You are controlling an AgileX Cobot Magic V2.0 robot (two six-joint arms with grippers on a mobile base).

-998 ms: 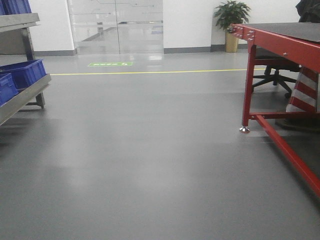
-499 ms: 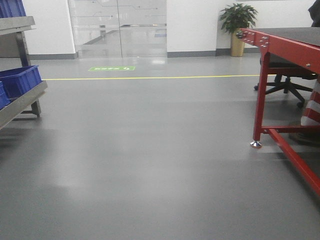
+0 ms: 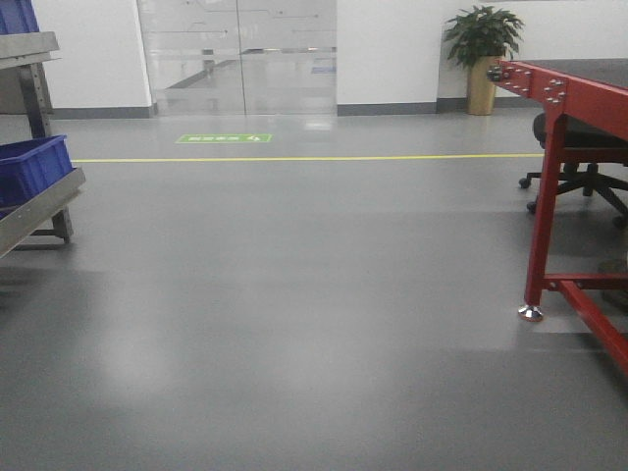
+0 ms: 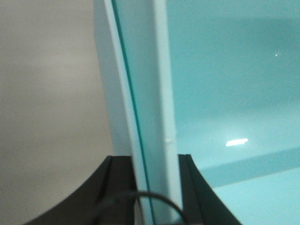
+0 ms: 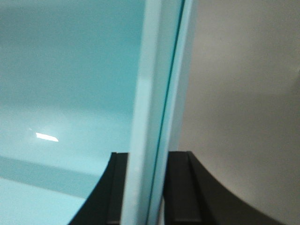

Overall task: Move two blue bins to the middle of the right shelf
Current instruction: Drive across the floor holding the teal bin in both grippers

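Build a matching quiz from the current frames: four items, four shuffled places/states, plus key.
Column A
1. potted plant
2. dark blue bin
3. green floor sign
4. left end effector

Column B
a. shut on the pale blue bin wall
b. by the back wall, beyond the red table
c. on the steel rack, far left
d. on the floor before the glass doors

Pairs: 1-b, 2-c, 3-d, 4-a

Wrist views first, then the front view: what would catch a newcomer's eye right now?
The pale blue bin fills both wrist views, its upright wall clamped by the left gripper and the right gripper. Ahead, the red-framed table stands at the right on the grey floor, with a dark blue bin on a rack at the far left.
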